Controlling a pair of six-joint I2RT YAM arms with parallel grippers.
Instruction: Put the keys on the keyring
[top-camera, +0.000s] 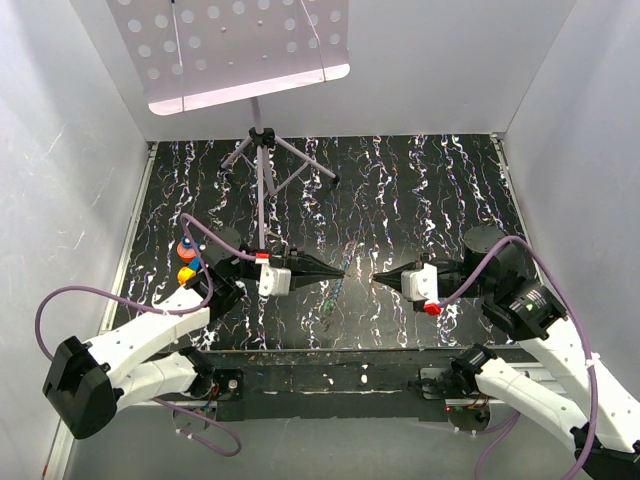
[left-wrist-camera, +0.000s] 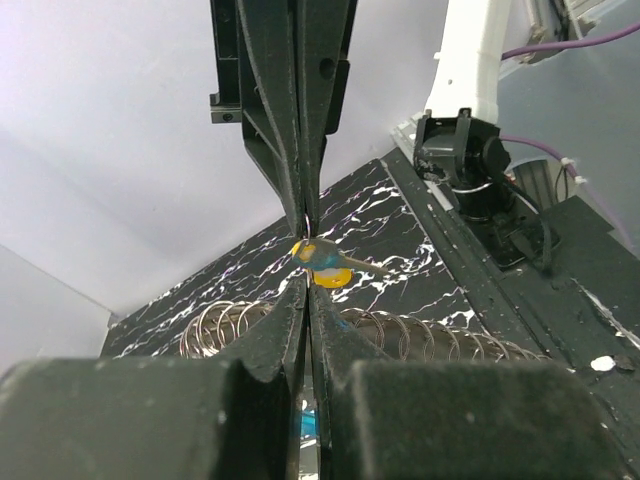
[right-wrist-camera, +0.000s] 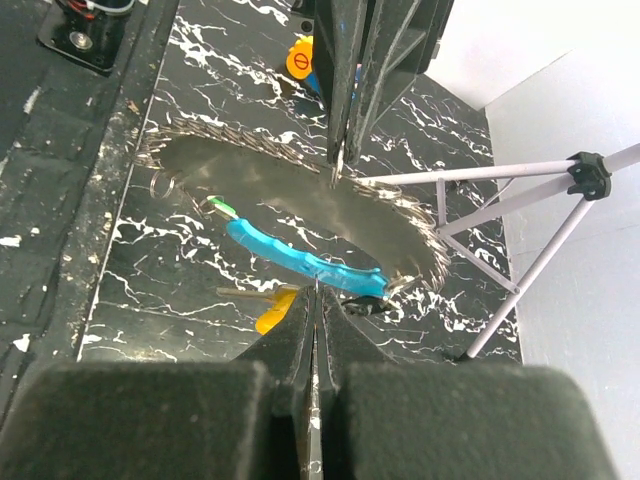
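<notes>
- Keys (right-wrist-camera: 272, 312) hang from your right gripper above the desk (top-camera: 420, 200) near its middle, a little toward the near edge, at the gap between your two grippers.
- The yellow head and a metal blade show plainly. The head sits just beside a long blue piece (right-wrist-camera: 300, 262), and you cannot tell whether they touch.
- A wire coil (right-wrist-camera: 410, 225) hangs in a loop from your left gripper. The blue piece runs along its rim and crosses it at one end.
- Your left gripper (top-camera: 340, 270) points right with its jaws closed and the wire coil held between them.
- Your right gripper (top-camera: 376, 280) points left, tip to tip with the other but apart, its jaws closed on the keys.
- A tripod (top-camera: 262, 150) stands toward the far edge.
</notes>
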